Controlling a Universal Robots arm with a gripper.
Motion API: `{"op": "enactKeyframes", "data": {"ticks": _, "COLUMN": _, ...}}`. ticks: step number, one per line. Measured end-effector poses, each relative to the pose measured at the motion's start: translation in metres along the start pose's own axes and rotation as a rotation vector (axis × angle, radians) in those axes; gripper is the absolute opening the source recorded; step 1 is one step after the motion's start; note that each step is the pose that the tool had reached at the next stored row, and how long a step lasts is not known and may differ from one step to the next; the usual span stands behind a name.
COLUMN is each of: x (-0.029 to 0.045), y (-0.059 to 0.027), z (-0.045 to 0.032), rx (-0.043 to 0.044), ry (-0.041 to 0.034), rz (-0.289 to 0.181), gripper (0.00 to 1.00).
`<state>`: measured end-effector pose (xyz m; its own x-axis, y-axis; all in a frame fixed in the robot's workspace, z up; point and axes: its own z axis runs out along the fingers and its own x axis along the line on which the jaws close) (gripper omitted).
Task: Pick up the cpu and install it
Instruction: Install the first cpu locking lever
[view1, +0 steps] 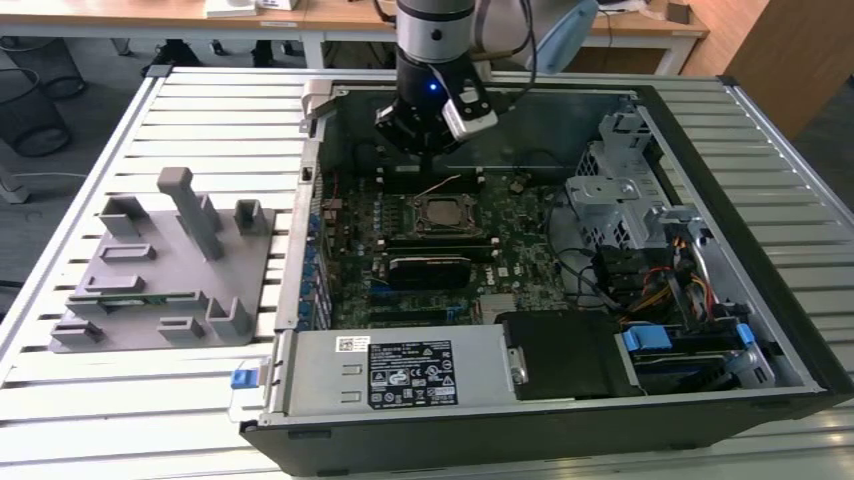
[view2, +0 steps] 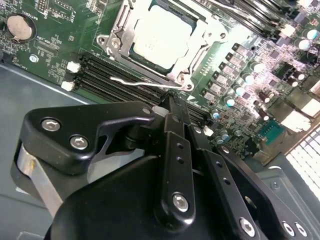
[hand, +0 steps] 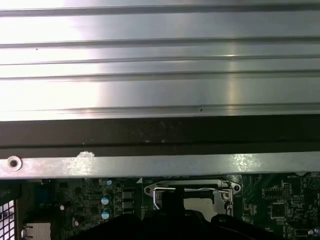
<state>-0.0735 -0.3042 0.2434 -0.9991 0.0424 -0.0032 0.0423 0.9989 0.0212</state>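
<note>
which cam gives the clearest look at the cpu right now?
Second wrist view: the cpu sits in the socket frame, metal top plainly visible. In the exterior view it's a small square on the motherboard. The first wrist view catches a sliver behind the end effector.

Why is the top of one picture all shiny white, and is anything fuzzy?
In the first wrist view, light glares off the ribbed metal table, washing its top strip white. In the second wrist view, the cpu in its socket is overexposed and pale, and the gripper close to the lens looks soft. In the exterior view, lighting is even, with the computer case interior darker.
</note>
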Motion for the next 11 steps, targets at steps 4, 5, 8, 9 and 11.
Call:
{"op": "enactKeyframes", "data": {"ticks": 4, "x": -0.0072, "y": 0.0002, "z": 0.003, "rx": 0.0017, "ry": 0.0, "rz": -0.004, "gripper": 0.11}}
{"op": "enactKeyframes", "data": {"ticks": 5, "x": -0.0092, "y": 0.0003, "z": 0.0037, "rx": 0.0018, "ry": 0.0, "rz": -0.005, "gripper": 0.11}}
{"op": "enactKeyframes", "data": {"ticks": 8, "x": -0.0135, "y": 0.0004, "z": 0.0058, "rx": 0.0017, "ry": -0.0001, "rz": -0.006, "gripper": 0.11}}
{"op": "enactKeyframes", "data": {"ticks": 9, "x": -0.0143, "y": 0.0005, "z": 0.0064, "rx": 0.0016, "ry": -0.0001, "rz": -0.006, "gripper": 0.11}}
{"op": "enactKeyframes", "data": {"ticks": 11, "x": -0.0149, "y": 0.0005, "z": 0.0075, "rx": 0.0018, "ry": 0.0001, "rz": -0.009, "gripper": 0.11}}
